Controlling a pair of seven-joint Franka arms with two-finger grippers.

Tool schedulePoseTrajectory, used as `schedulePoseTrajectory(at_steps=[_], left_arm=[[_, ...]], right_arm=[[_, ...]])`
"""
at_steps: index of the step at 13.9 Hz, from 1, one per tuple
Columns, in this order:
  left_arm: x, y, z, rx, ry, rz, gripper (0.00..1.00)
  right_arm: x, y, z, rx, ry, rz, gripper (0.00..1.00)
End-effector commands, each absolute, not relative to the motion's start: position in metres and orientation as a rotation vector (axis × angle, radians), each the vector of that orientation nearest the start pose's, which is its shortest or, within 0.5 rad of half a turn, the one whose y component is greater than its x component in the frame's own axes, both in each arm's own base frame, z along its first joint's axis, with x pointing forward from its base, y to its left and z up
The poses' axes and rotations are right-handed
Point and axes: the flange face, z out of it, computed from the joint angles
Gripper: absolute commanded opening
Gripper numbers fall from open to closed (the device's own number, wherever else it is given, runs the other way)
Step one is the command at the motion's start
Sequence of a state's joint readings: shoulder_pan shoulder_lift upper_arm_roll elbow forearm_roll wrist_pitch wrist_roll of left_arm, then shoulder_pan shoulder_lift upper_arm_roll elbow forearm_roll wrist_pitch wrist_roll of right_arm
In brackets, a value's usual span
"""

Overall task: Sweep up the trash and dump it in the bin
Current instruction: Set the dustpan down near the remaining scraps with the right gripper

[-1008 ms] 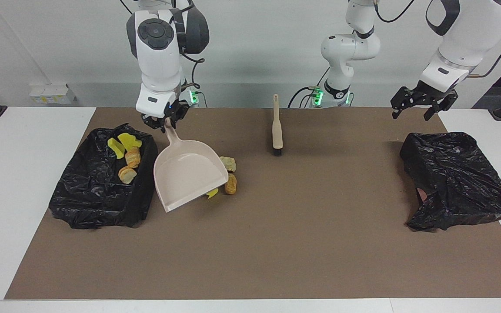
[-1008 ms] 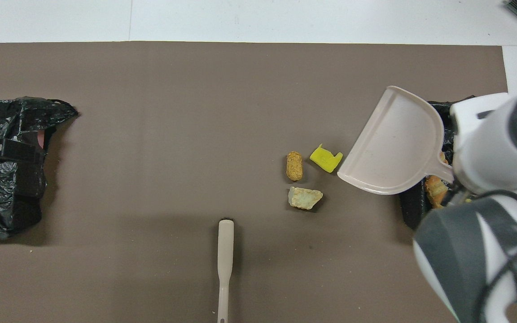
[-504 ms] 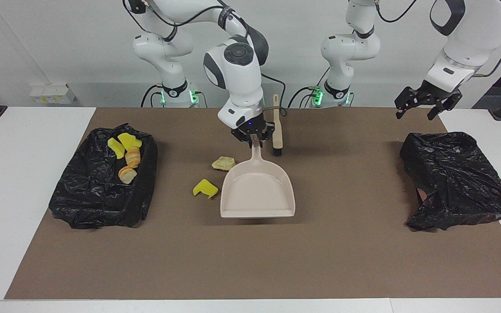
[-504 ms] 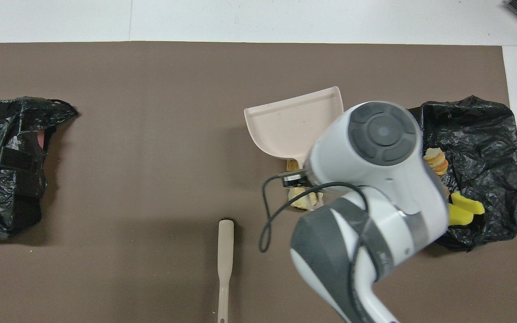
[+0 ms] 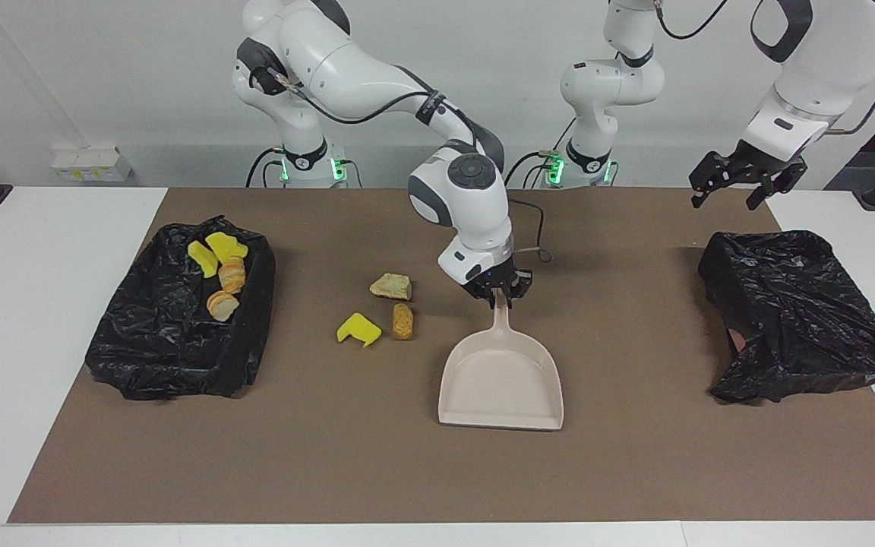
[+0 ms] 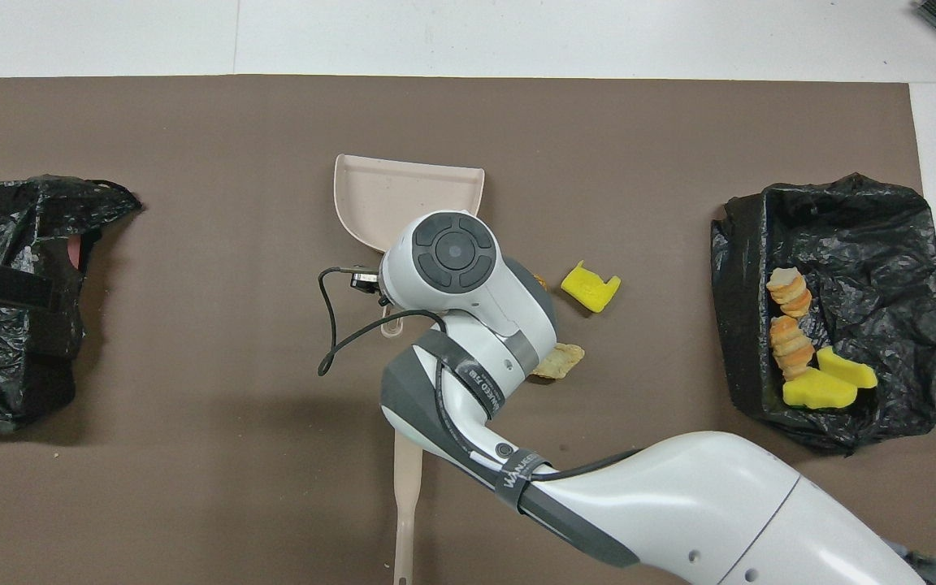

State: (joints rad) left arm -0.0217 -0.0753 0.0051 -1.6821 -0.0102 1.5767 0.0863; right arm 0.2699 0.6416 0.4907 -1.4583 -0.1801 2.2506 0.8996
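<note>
Trash: four scraps in bin; right tool grasping dustpan; left tool released.

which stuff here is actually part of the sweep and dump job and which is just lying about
Part of the job:
- loose trash on the mat
- dustpan, held by the right gripper
- brush
- bin with dumped trash

Lying about:
- second black bag, under the open, waiting left gripper

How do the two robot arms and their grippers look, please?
Both arms are glossy white with dark grey joint bands and round grey caps. A black cable loops beside the right gripper; green lights glow at the bases. The left gripper is black.
</note>
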Motion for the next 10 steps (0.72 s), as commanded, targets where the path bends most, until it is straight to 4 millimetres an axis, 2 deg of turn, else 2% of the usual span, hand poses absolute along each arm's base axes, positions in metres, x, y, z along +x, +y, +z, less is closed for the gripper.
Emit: schedulePoseTrajectory(at_steps=[1, 3, 4, 7, 9, 10], left_arm=[[0.527, -0.018, 0.618, -3.135, 0.200, 0.029, 1.00], [0.525, -0.018, 0.618, -3.135, 0.214, 0.034, 1.00], [0.525, -0.018, 0.618, -3.135, 0.214, 0.036, 1.00], [0.526, -0.019, 0.617, -3.135, 0.214, 0.034, 1.00], [0.534, -0.030, 0.609, -3.135, 0.226, 0.017, 1.00], [0.538, -0.034, 0.601, -3.134, 0.233, 0.017, 1.00]], right_arm=[[0.583, 0.451, 0.355, -2.854, 0.189, -0.134, 0.25], [0.580, 0.452, 0.355, -2.872, 0.143, -0.148, 0.59], [0.580, 0.451, 0.361, -2.875, 0.125, -0.160, 1.00], [0.563, 0.435, 0.403, -2.960, 0.111, -0.119, 1.00], [0.540, 0.422, 0.437, -3.028, 0.108, 0.004, 1.00], [0.520, 0.420, 0.451, -3.072, 0.049, 0.057, 1.00]])
